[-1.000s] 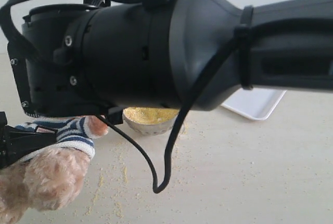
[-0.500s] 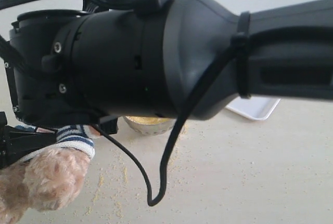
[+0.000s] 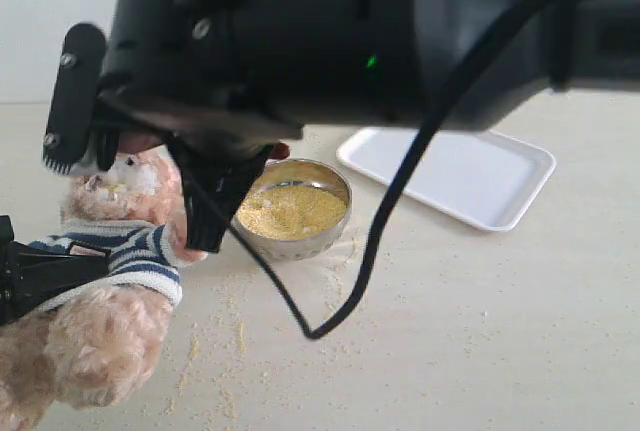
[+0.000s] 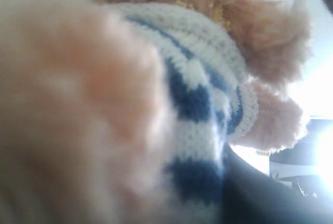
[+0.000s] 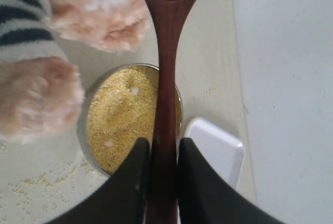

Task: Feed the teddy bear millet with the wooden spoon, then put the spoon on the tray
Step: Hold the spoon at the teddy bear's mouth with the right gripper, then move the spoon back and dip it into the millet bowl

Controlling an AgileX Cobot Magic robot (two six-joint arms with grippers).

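Right hand [image 5: 164,148] pinches wooden spoon [image 5: 166,63]; left hand [image 3: 45,276] clamps teddy bear [image 3: 105,336]

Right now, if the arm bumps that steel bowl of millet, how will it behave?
The steel bowl looks low and wide: it would probably slide, not tip. The millet sits loose in it, so some would likely spill, like the scattered grains.
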